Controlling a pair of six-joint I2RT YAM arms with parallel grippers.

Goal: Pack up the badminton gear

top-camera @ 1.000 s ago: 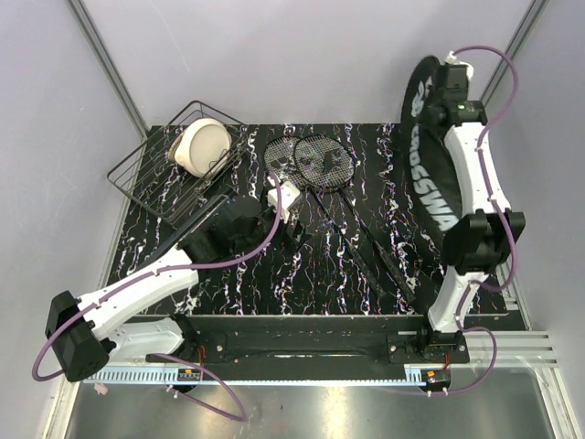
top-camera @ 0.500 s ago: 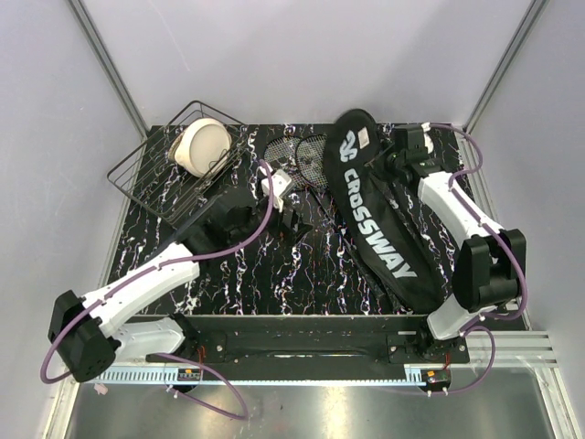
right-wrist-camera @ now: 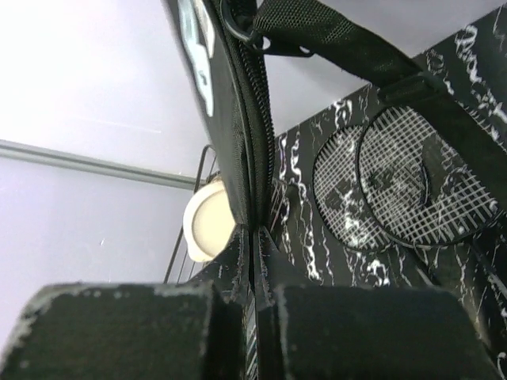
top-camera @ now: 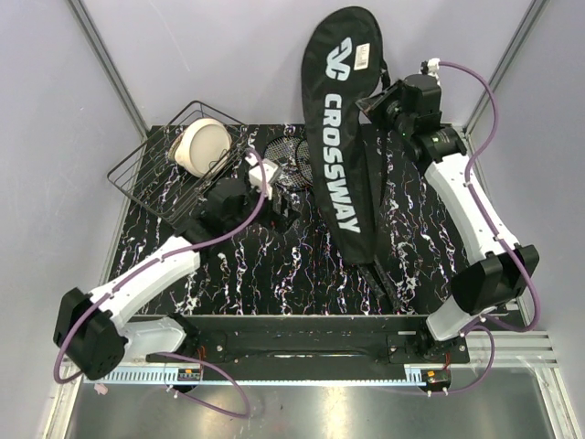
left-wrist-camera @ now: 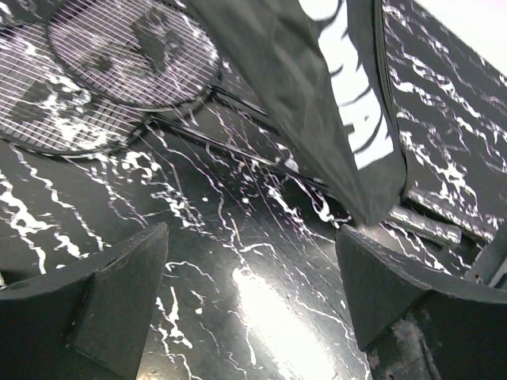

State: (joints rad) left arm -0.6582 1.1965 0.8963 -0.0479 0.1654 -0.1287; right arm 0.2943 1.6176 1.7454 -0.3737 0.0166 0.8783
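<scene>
Racket bag (top-camera: pixel 338 155), pinched by right gripper (right-wrist-camera: pixel 253 294), has swung left, partly covering rackets (top-camera: pixel 285 157).

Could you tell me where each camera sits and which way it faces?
Top external: fixed above and behind the bases, looking down on the table; left arm and right arm show whole.
Left wrist: low over the table, facing right through the open left gripper at the racket heads and racket bag.
Right wrist: raised, facing along the right gripper, shut on the racket bag's zipper edge, towards the cream bowl.
Shared: both wrist views show the racket bag and both racket heads.
</scene>
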